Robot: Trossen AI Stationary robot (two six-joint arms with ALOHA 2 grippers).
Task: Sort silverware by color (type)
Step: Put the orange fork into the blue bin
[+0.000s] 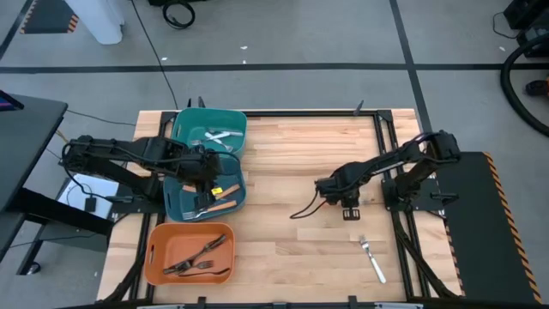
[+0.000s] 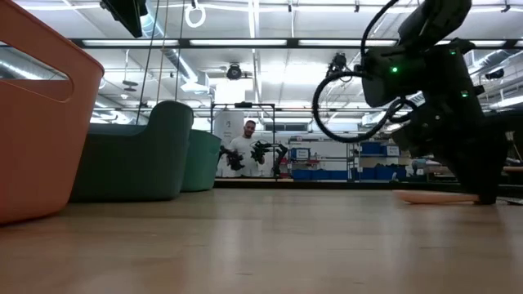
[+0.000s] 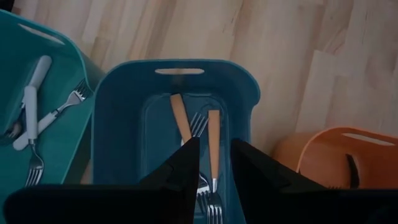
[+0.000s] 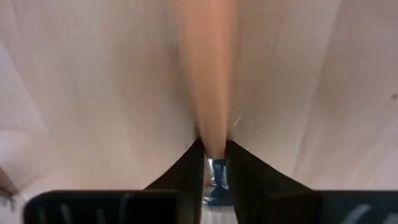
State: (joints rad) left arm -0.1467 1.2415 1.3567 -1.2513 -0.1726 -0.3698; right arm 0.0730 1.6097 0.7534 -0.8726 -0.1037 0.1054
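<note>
**A:** Which step are you in?

**B:** The pick-up. My right pincer [image 4: 213, 147] is down at 3 o'clock of the table [image 1: 292, 163]. It looks clamped on the neck of an orange-handled fork [image 4: 208, 74], which lies flat on the wood.

**A:** And next?

**B:** I judge a straight lift, then a carry toward 9 o'clock to the blue bin [image 3: 180, 64]. My left pincer [image 3: 214, 144] hangs just there, fingers apart and empty, so it should leave first.

**A:** The count?

**B:** Three bins. In the blue one I see three wood-handled forks [image 3: 213, 134]. The green bin [image 1: 210, 112] at 10 o'clock has three white-handled forks [image 1: 219, 136], I think. The orange bin [image 1: 154, 249] at 8 o'clock has about three black forks [image 1: 199, 256]; they are tangled, so I am not sure. One silver fork [image 1: 371, 259] waits loose at 5 o'clock
</note>
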